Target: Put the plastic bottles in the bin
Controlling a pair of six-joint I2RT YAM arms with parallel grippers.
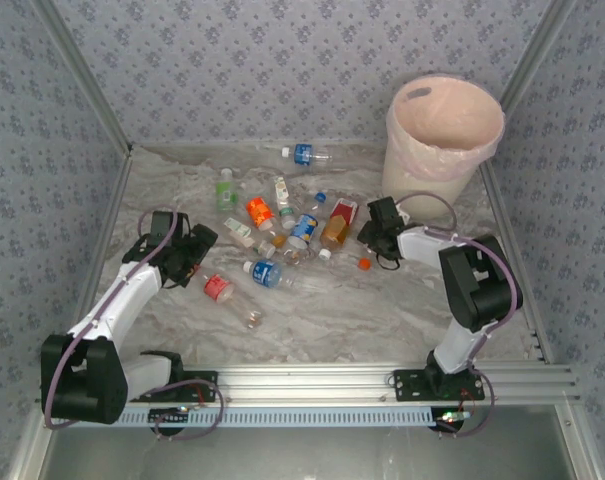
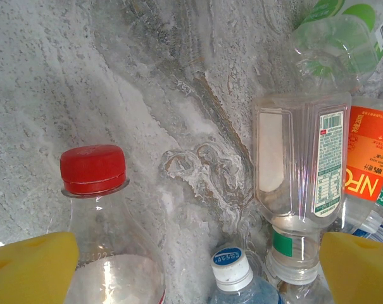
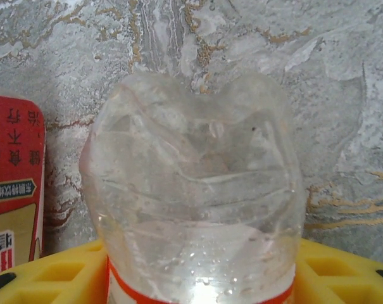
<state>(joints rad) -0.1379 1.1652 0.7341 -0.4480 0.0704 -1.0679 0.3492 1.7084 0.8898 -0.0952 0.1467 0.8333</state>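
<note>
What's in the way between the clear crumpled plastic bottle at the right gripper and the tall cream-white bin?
Nothing visible lies between the clear crumpled plastic bottle in the right gripper and the tall cream-white bin beyond it; only the bin's own high wall must be cleared.

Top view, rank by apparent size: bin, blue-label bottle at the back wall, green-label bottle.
1. bin, by far.
2. blue-label bottle and green-label bottle: alike, not ranked.
</note>
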